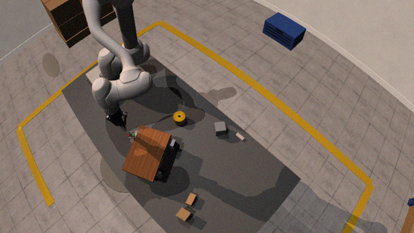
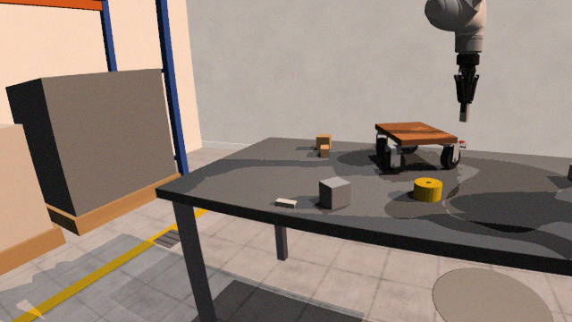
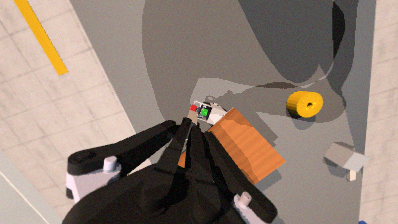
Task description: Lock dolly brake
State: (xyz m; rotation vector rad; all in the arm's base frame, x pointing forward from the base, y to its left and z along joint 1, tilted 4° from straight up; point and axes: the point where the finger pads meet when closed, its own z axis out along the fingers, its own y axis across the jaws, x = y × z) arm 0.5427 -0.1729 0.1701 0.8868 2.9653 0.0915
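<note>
The dolly [image 1: 147,153] [image 2: 413,133] [image 3: 247,145] has a brown wooden deck on black casters and stands on the dark table [image 1: 233,162] [image 2: 250,179]. Its brake pedal [image 1: 130,134] [image 2: 461,141] [image 3: 198,109] sticks out at one corner, with a red end and a green end. My gripper [image 1: 123,125] [image 2: 464,117] [image 3: 191,117] is shut and empty. It hangs above the pedal, clear of it, with its fingertips over the red end in the wrist view.
A yellow spool [image 1: 179,117] [image 2: 427,189] [image 3: 304,104], a grey cube [image 1: 220,127] [image 2: 334,192] [image 3: 345,158], a small white block [image 1: 240,136] [image 2: 285,202] and two tan boxes [image 1: 187,206] [image 2: 323,144] lie on the table. Crates and shelving stand off the table.
</note>
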